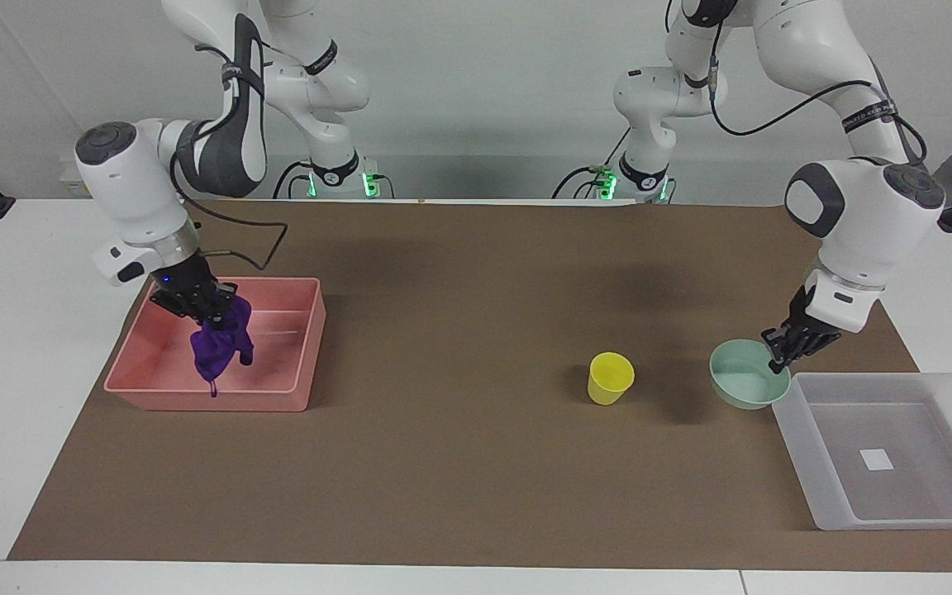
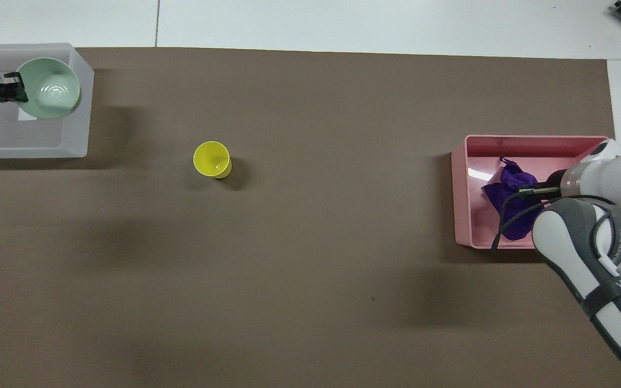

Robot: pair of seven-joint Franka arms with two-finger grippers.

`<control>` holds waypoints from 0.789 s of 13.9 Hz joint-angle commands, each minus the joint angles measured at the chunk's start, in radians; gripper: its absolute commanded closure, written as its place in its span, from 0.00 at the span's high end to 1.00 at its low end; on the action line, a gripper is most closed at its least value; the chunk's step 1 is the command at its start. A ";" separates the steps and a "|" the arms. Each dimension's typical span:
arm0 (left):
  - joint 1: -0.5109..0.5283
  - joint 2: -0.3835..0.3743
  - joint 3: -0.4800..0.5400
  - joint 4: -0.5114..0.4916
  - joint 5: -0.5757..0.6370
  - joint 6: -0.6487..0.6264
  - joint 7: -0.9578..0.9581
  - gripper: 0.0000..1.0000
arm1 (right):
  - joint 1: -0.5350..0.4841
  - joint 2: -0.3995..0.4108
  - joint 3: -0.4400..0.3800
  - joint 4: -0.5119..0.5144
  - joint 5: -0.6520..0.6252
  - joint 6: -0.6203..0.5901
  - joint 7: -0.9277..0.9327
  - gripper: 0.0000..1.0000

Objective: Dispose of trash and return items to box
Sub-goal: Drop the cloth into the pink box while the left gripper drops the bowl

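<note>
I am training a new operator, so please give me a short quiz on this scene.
1. True or false: the yellow cup stands inside the box.
2. Fill in: the purple cloth is being released by the right end effector over the pink ____.
3. The left end effector holds: A) mint-green bowl, B) yellow cup, C) purple cloth?
Key: 1 false; 2 tray; 3 A.
</note>
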 commanded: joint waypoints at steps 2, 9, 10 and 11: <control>0.091 0.158 -0.024 0.228 0.010 -0.043 0.008 0.00 | -0.011 -0.020 0.013 -0.003 0.016 0.020 0.000 1.00; 0.137 0.235 -0.024 0.239 0.001 0.054 0.006 0.00 | 0.095 -0.109 0.014 0.080 -0.063 -0.129 0.304 1.00; 0.136 0.232 -0.024 0.207 0.003 0.080 0.005 0.00 | 0.115 -0.122 0.016 0.107 -0.085 -0.178 0.353 1.00; 0.133 0.224 -0.023 0.178 0.010 0.101 0.005 0.00 | 0.129 -0.132 0.017 0.150 -0.088 -0.248 0.380 1.00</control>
